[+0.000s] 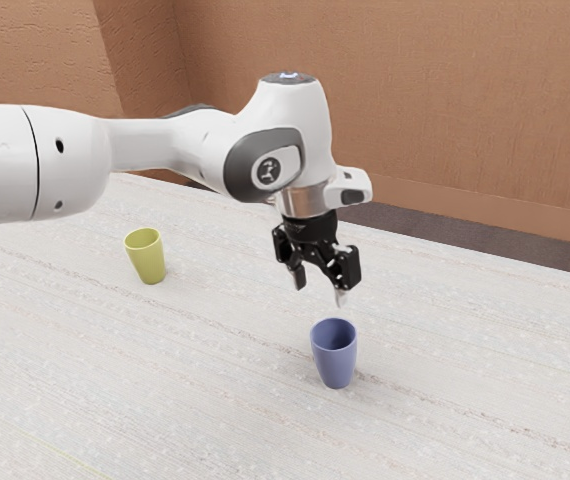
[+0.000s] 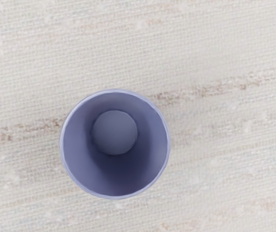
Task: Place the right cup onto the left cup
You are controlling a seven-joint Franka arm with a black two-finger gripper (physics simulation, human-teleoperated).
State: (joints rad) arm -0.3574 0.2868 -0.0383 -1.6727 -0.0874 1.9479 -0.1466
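Blue cup [image 1: 335,364] upright on the counter [image 1: 215,400], below an open gripper [image 1: 320,288].

The gripper's fingers stand wide apart with nothing between them, just above the cup's rim and clear of it; the wrist view looks down through the mouth, showing a bare inside and round bottom. On the white arm [image 1: 300,115], the exterior view shows a round emblem [image 1: 269,170], its detail too small to read. Farther out, toward the exterior view's left, a yellow-green cup [image 1: 148,260] stands upright, well apart.

white rounded arm [image 1: 75,175] — dark grey joint ring [image 1: 240,168] — black gripper [image 1: 321,291]
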